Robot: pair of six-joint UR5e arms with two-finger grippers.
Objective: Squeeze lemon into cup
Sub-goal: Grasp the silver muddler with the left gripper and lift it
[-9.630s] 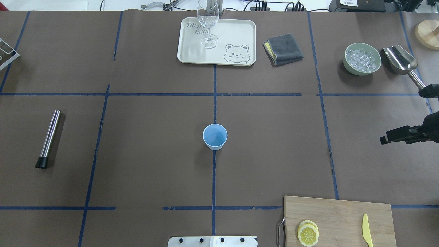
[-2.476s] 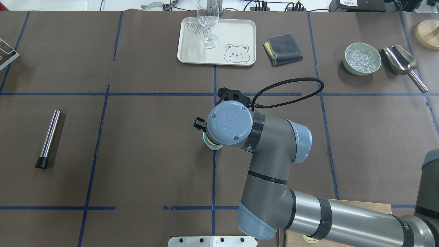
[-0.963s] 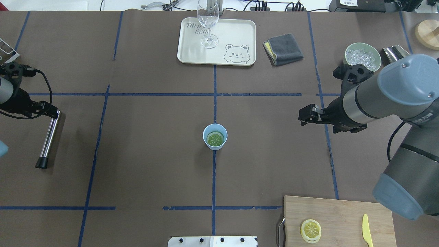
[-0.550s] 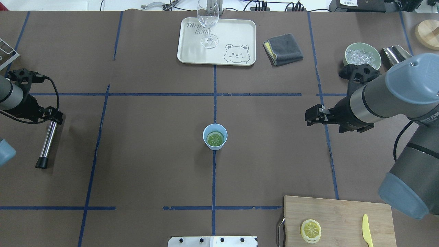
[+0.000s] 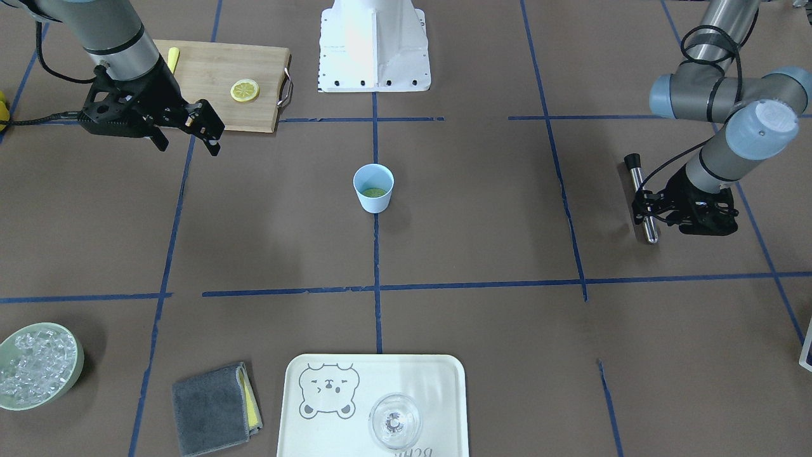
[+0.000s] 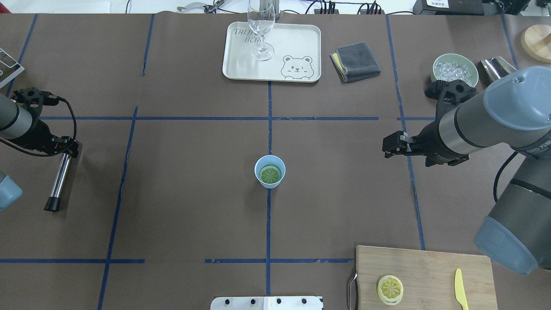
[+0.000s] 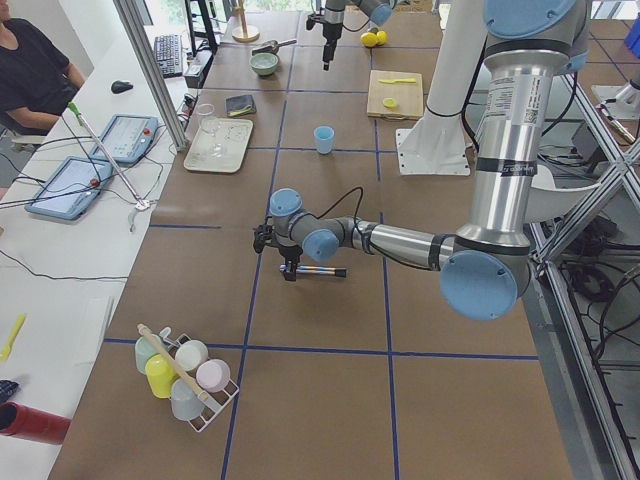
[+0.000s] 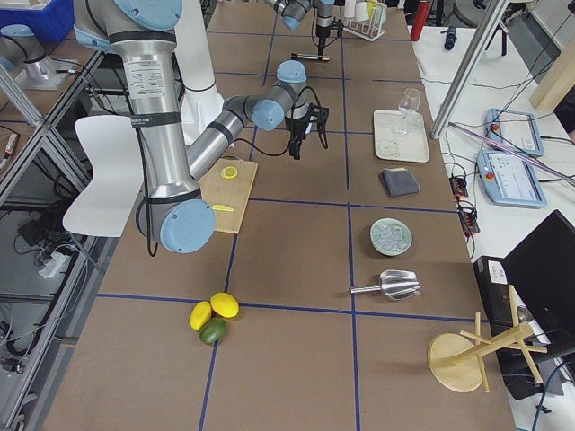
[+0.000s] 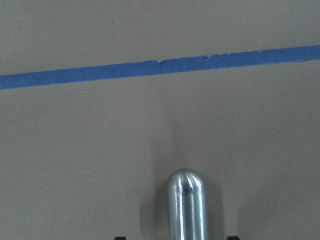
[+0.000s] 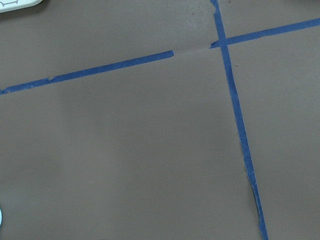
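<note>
The light-blue cup point(image 6: 270, 178) stands at the table's centre, also in the front view point(image 5: 373, 198). One lemon slice point(image 6: 270, 174) lies flat inside it. A second lemon slice point(image 6: 390, 289) lies on the wooden cutting board point(image 6: 430, 267). My right gripper point(image 6: 388, 147) is open and empty, hovering well to the right of the cup. My left gripper point(image 6: 69, 148) is low at the far left, open, with its fingers on either side of the top end of a steel muddler point(image 6: 59, 178). The muddler's rounded end point(image 9: 187, 205) fills the bottom of the left wrist view.
A cream tray point(image 6: 297, 38) with a clear wine glass point(image 6: 261, 30) sits at the back centre. A grey cloth point(image 6: 355, 61), a green bowl of ice point(image 6: 455, 73) and a metal scoop point(image 6: 495, 69) are at the back right. A yellow knife point(image 6: 460, 289) lies on the board.
One lemon slice went from the board into the cup. My left gripper came down over the muddler's top end, and my right arm is now still.
</note>
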